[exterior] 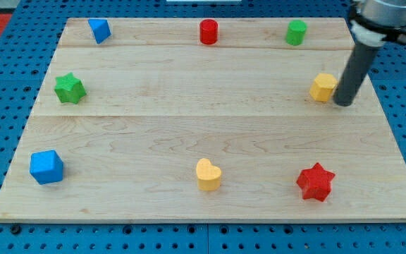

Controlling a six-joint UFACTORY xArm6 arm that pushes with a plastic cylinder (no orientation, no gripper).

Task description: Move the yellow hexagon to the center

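Camera view: the yellow hexagon (323, 87) sat near the right edge of the wooden surface (189, 134), in the upper right of the frame, with my tip (343, 104) planted just beside it on its right flank, touching or nearly so (the gap was too slight to judge). The tool was a plain dark rod with no jaws to open or close, and it had hold of nothing.

The step in hand appeared to be the very start of the push: the rod stood on the far side of the hexagon from the middle of the surface, and the block lay well short of centre. The next move, by this reading, called for a steady slide toward the left and somewhat toward the bottom of the frame, kept square on the block so it would not slip off around the rod.

Nothing stood along that line. The green cylinder (296, 32), red cylinder (208, 32) and blue block (99, 30) lined the top; a green star (69, 88) and blue cube (46, 167) held the left; a yellow heart (208, 174) and red star (315, 182) sat along the bottom.
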